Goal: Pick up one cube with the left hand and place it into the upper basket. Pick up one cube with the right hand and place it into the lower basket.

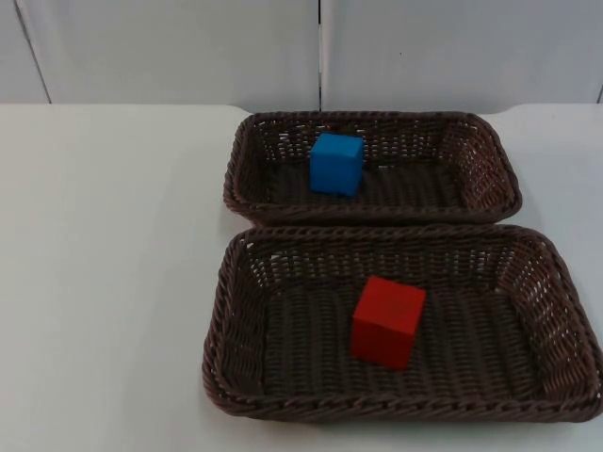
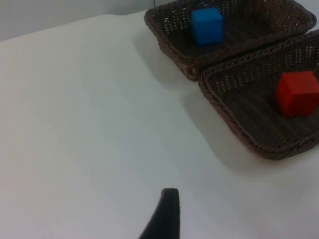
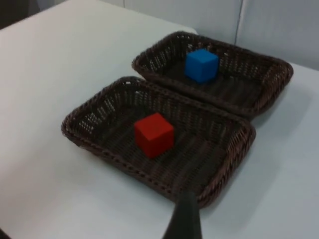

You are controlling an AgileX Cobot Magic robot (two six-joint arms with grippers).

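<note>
A blue cube rests inside the upper wicker basket, left of its middle. A red cube sits near the centre of the lower basket. Both cubes stand free, with nothing touching them. My left gripper hangs over the bare table, well away from the baskets' left ends; from there I see the blue cube and the red cube. My right gripper is held back just outside the lower basket's rim, with the red cube and blue cube beyond it.
The two dark brown baskets lie side by side, long rims almost touching. White table top stretches wide to their left. A grey partition wall closes the far edge of the table.
</note>
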